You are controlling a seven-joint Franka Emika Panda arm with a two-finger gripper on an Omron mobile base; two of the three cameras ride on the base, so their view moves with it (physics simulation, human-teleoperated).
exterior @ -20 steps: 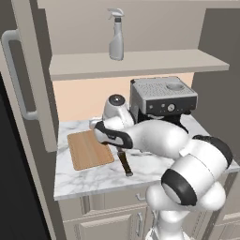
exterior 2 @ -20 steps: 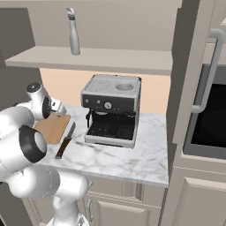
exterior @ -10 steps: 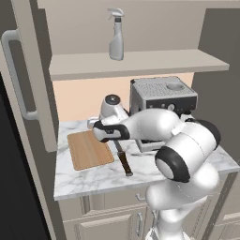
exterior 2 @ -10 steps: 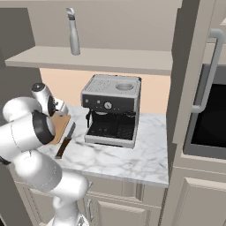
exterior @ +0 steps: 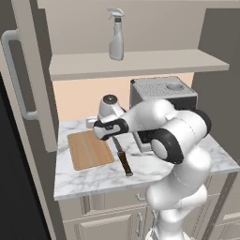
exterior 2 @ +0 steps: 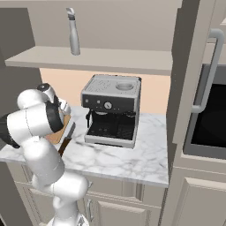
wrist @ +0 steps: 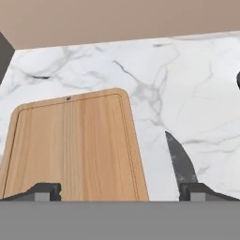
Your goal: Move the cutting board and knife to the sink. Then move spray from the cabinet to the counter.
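Note:
The light wooden cutting board lies flat on the left of the marble counter. The knife lies just right of it, with its dark blade pointing toward the back wall. My gripper hovers open above the board's right edge. One fingertip is over the board and the other is over the blade, with nothing held. The pale spray stands upright on the cabinet shelf, beside the open door. The sink is out of view.
A steel coffee machine stands on the counter just right of the knife, close behind my arm. A built-in oven fills the right side. The cabinet door hangs over the counter's left end.
My hand has shifted a little to the left over the board's right edge while the elbow swung up and toward the coffee machine. Board, knife and spray have not moved.

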